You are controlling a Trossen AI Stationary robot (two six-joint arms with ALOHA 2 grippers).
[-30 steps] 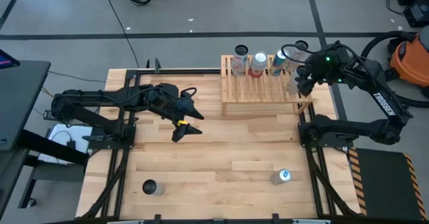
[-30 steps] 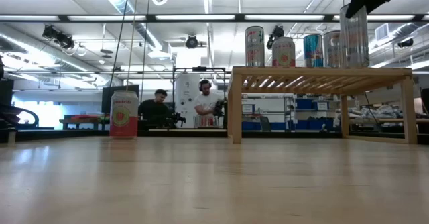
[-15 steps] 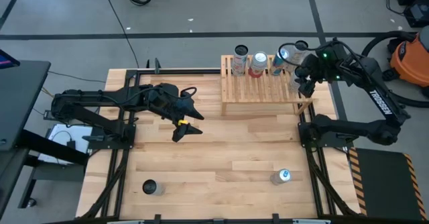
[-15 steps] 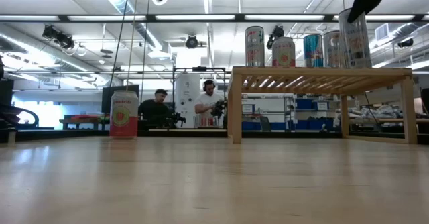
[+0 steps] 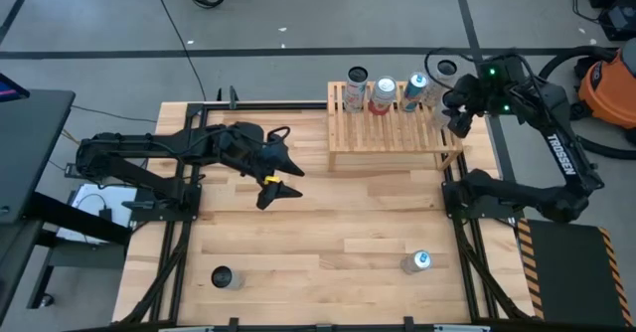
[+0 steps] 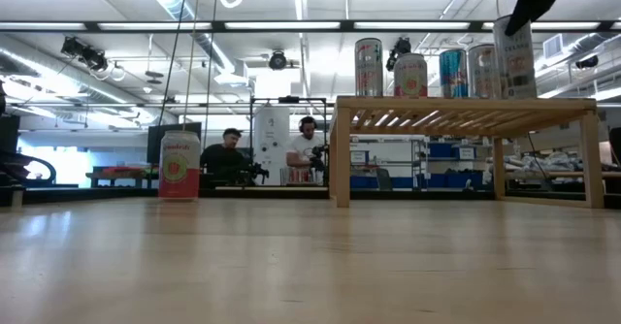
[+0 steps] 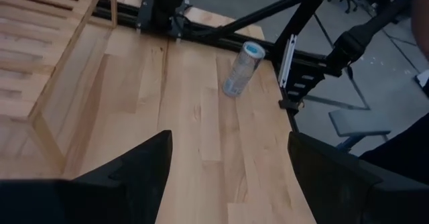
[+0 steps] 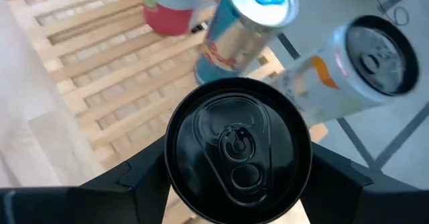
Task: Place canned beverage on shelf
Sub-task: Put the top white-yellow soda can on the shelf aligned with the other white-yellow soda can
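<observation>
The light-wood slatted shelf [image 5: 393, 128] stands at the table's far right, seen side-on in the low view [image 6: 466, 106]. Several cans stand upright along its far edge: a silver one [image 6: 368, 67], a pink one [image 6: 410, 75] and a blue one [image 6: 453, 72]. My right gripper [image 8: 238, 184] is above the shelf's far right corner [image 5: 459, 113], shut on a silver can with a black top [image 6: 514, 57]. My left gripper [image 5: 280, 180] is open and empty over the table's middle left. My right gripper pinches the black-topped can between its two fingers [image 8: 144, 177], on opposite sides of its wall just below the top rim [image 8: 175, 158]. The fingers come from above, pointing down. The can hangs slightly tilted, its bottom [image 6: 516, 93] level with the slats; whether it touches them I cannot tell.
A blue-topped can [image 5: 418, 262] stands on the table near the front right, also in the left wrist view [image 7: 241, 68]. A dark-topped can [image 5: 224, 277] stands near the front left. A pink can [image 6: 179, 165] shows in the low view. People sit in the room beyond.
My right gripper has held the black-topped can roughly in place, over the shelf's far right part. The can tipped meanwhile and now hangs nearer upright, a little lower.
</observation>
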